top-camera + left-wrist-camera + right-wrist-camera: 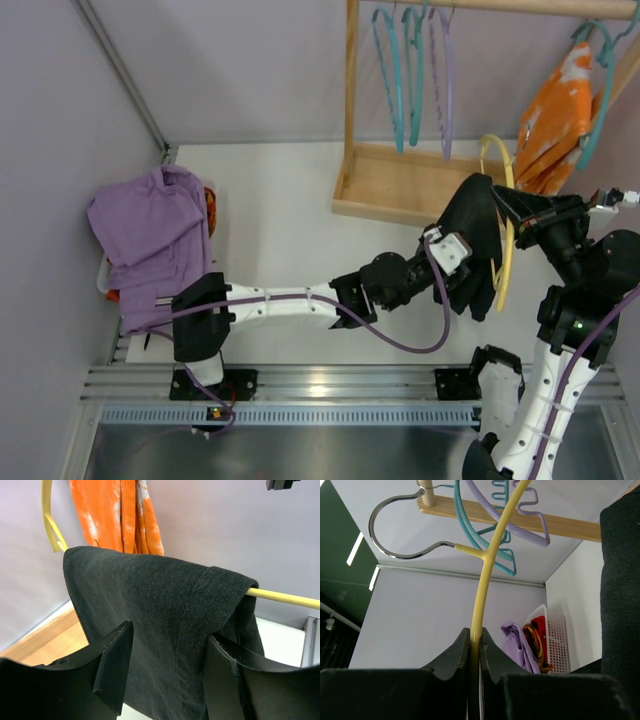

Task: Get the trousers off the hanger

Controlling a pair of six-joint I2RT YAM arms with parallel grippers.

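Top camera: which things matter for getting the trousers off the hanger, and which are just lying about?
Job: trousers, yellow hanger, left pincer open at the trousers, right pincer shut on the hanger.
Lying about: purple shirt, orange garment, teal hangers, lilac hanger, wooden rack.

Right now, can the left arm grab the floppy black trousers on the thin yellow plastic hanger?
Probably yes: the left gripper is open right in front of the black trousers, with nothing between.
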